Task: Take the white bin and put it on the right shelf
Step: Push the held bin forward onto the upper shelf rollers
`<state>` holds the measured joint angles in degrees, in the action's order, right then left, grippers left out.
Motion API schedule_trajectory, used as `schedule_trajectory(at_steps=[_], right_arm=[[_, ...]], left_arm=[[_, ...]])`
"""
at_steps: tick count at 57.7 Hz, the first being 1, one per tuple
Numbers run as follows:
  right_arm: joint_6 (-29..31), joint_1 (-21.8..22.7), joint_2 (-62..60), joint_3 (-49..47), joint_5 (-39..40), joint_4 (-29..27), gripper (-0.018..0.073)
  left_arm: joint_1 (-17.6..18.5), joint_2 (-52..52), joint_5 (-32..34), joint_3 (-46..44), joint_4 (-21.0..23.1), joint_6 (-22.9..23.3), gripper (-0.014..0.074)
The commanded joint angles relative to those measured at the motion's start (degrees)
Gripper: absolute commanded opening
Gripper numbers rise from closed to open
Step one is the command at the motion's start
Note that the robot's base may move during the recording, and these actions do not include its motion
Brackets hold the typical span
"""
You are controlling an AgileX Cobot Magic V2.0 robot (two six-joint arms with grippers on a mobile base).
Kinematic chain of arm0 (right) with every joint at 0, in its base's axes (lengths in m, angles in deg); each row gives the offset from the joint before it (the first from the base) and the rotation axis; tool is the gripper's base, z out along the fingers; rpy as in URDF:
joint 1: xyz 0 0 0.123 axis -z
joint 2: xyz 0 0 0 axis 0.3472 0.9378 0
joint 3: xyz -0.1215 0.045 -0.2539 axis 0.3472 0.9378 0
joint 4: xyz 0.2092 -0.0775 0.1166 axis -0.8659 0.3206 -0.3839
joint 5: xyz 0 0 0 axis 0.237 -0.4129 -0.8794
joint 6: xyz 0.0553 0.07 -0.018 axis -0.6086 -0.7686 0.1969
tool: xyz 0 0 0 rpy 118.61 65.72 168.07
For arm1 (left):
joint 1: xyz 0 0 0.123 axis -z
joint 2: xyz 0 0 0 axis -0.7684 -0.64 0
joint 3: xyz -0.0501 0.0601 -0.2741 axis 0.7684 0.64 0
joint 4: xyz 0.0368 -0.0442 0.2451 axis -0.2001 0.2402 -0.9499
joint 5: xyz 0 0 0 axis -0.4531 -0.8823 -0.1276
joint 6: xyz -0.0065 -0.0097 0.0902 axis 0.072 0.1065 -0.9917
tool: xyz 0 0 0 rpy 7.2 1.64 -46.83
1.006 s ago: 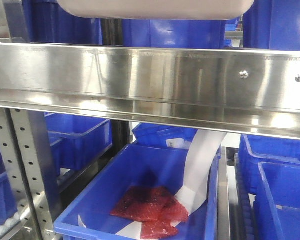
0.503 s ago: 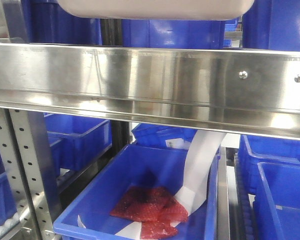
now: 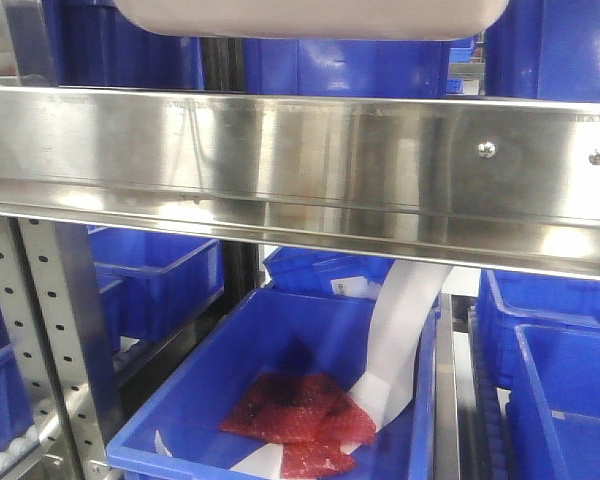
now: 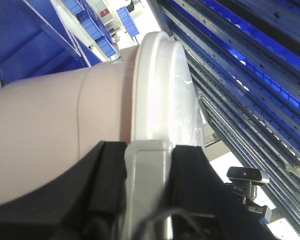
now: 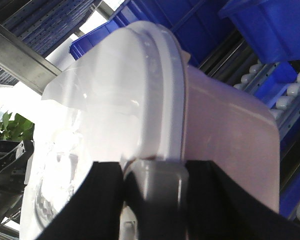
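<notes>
The white bin [image 3: 310, 18] shows only as a pale rounded underside at the top of the front view, held just above the right shelf's shiny steel front rail [image 3: 300, 160]. In the left wrist view my left gripper [image 4: 148, 152] is shut on a grey latch at the bin's rim, with the beige wall [image 4: 45, 120] to the left and the white lid [image 4: 165, 85] to the right. My right gripper [image 5: 154, 172] is shut on the grey latch at the opposite end, between the lid [image 5: 120, 95] and the pinkish wall [image 5: 230, 140]. Neither gripper appears in the front view.
Under the rail an open blue bin [image 3: 210, 380] holds red packets [image 3: 300, 415] and a white paper strip [image 3: 400, 330]. More blue bins [image 3: 555, 380] stand to the right and left. A perforated steel upright [image 3: 50, 330] rises at the left. Roller tracks [image 5: 275, 85] and blue bins flank the right wrist.
</notes>
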<state>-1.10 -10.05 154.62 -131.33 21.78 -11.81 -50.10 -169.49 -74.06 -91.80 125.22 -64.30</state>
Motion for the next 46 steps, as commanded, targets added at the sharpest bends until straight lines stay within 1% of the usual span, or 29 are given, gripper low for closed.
schedule_trajectory(at_steps=[1, 22, 31, 36, 42, 46], right_arm=[[1.48, -2.93, -2.94, -1.94, -10.80, -6.22, 0.0069], [1.48, -2.93, -2.94, -1.94, -10.20, -6.22, 0.0069], [1.48, -2.93, -2.94, -1.94, -9.96, -6.22, 0.0069], [1.48, -2.93, -2.94, -1.94, -9.04, -6.28, 0.0069], [1.48, -2.93, -2.87, -1.94, -6.32, -6.28, 0.0069], [1.48, -2.93, -2.64, -1.94, -4.54, -6.31, 0.0069]], left_arm=[[3.23, 3.13, -19.49, -1.95, 3.01, -0.19, -0.0126], [3.23, 3.13, -19.49, -1.95, 3.01, -0.19, -0.0126], [3.23, 3.13, -18.30, -1.95, 3.01, -0.19, -0.0126], [3.23, 3.13, -16.13, -1.95, 3.01, -0.19, -0.0126], [3.23, 3.13, -11.88, -1.95, 3.01, -0.19, -0.0126], [3.23, 3.02, -8.83, -1.95, 3.01, -1.27, -0.0126]])
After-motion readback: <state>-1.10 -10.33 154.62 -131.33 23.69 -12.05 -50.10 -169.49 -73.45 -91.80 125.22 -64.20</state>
